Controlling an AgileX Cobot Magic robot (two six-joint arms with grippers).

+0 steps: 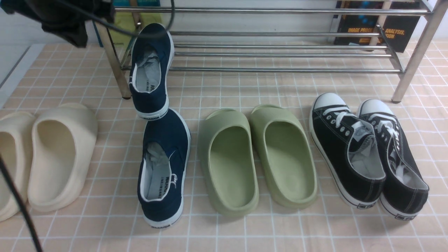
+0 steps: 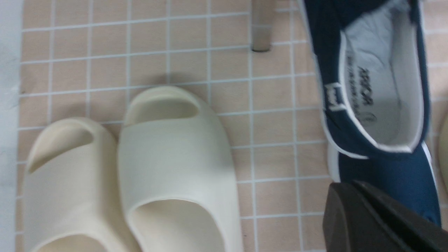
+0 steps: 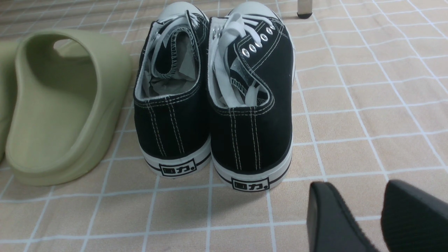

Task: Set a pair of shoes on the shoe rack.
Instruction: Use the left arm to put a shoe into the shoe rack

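Cream slides (image 1: 59,154) fill the lower left of the front view. The left gripper (image 2: 378,220) is closed, its dark fingers just over navy canvas in its wrist view. Left of centre, the far navy shoe (image 1: 151,68) leans toe-up on the low bars at the left end of the rack (image 1: 280,11), its heel down at the toe of the near navy shoe (image 1: 164,168), which lies flat on the floor. Green slides (image 1: 227,157) sit at centre and black sneakers (image 1: 346,150) at right. The right gripper (image 3: 357,190) stands jaws apart, nothing between them, behind the sneakers' heels
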